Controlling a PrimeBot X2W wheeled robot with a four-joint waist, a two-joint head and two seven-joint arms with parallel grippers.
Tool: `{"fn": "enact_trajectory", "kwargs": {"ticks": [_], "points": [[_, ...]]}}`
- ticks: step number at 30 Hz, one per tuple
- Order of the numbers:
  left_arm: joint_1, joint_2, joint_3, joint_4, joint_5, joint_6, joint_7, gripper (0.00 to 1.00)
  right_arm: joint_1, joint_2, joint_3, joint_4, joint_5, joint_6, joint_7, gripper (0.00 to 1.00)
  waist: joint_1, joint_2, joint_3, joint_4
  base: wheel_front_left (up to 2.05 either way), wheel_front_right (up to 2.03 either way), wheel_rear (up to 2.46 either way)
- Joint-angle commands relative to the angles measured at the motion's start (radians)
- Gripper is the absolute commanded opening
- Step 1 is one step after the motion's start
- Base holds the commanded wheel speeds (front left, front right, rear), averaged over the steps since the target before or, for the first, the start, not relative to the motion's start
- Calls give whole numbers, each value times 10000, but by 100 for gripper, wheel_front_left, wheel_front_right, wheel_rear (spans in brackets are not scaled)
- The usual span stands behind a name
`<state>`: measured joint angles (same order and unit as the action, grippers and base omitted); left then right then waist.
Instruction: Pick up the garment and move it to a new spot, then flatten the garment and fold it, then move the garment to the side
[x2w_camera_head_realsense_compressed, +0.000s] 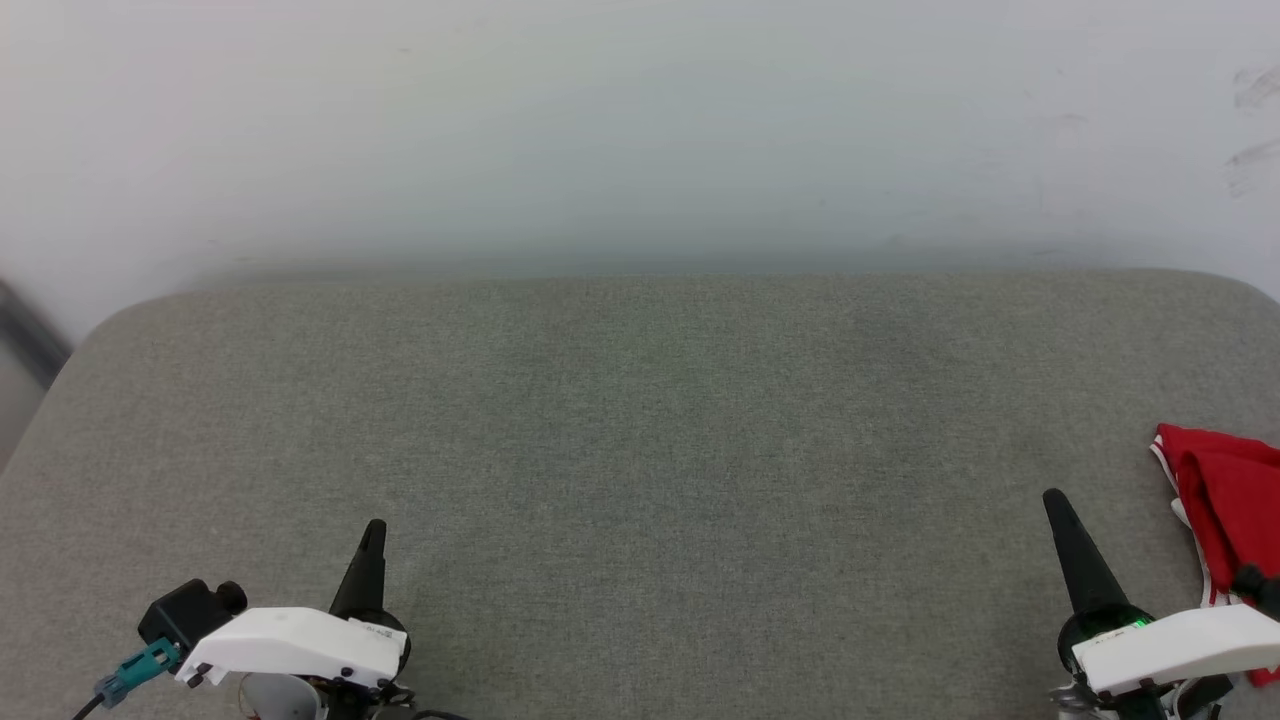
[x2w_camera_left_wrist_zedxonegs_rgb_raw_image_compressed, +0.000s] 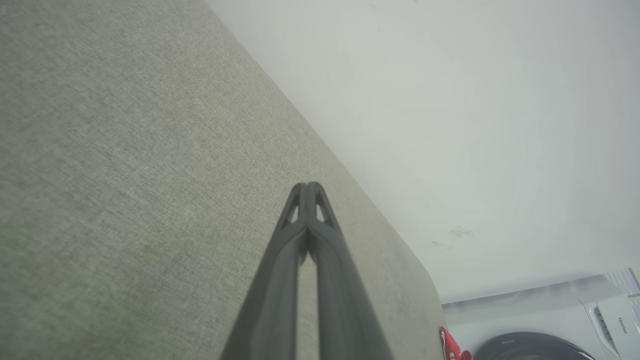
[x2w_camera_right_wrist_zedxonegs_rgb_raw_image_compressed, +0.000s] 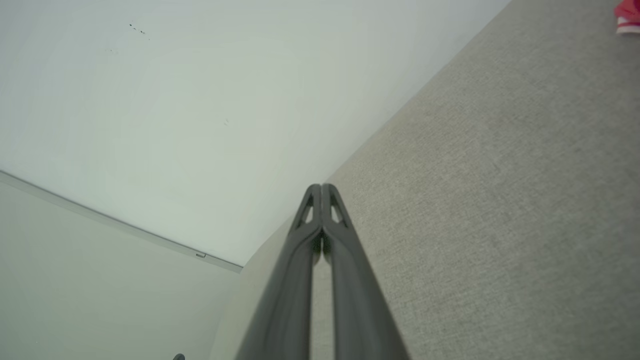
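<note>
The garment (x2w_camera_head_realsense_compressed: 1225, 510), bright red with a white edge, lies bunched at the far right of the grey fabric surface (x2w_camera_head_realsense_compressed: 640, 430), partly cut off by the head view's edge. A sliver of the garment (x2w_camera_left_wrist_zedxonegs_rgb_raw_image_compressed: 450, 346) shows in the left wrist view and a corner of the garment (x2w_camera_right_wrist_zedxonegs_rgb_raw_image_compressed: 627, 15) in the right wrist view. My right gripper (x2w_camera_head_realsense_compressed: 1055, 500) is shut and empty, just left of the garment and apart from it. My left gripper (x2w_camera_head_realsense_compressed: 375, 528) is shut and empty at the lower left, far from the garment. Both wrist views show their fingertips (x2w_camera_left_wrist_zedxonegs_rgb_raw_image_compressed: 309, 187) (x2w_camera_right_wrist_zedxonegs_rgb_raw_image_compressed: 321, 188) pressed together.
A white wall (x2w_camera_head_realsense_compressed: 640, 120) stands right behind the surface's far edge. The surface's corners are rounded. A white appliance (x2w_camera_left_wrist_zedxonegs_rgb_raw_image_compressed: 560, 320) with a dark round door stands beyond the surface's end in the left wrist view.
</note>
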<state>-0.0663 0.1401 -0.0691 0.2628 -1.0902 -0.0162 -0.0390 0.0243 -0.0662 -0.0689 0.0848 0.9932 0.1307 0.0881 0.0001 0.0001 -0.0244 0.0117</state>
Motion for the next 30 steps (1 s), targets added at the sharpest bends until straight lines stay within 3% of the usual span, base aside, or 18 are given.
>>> {"fn": "enact_trajectory", "kwargs": {"ticks": [1, 30], "points": [[-262, -40, 135, -120, -260, -83, 67, 0, -254, -32, -30, 0, 339, 1, -13, 0, -1, -1, 7, -3, 0, 0, 0], [-372, -468, 1012, -158, -2728, -639, 812, 0, -819, 24, -179, 804, 3313, 1, 80, 0, -1, -1, 121, -51, 0, 0, 0]]}}
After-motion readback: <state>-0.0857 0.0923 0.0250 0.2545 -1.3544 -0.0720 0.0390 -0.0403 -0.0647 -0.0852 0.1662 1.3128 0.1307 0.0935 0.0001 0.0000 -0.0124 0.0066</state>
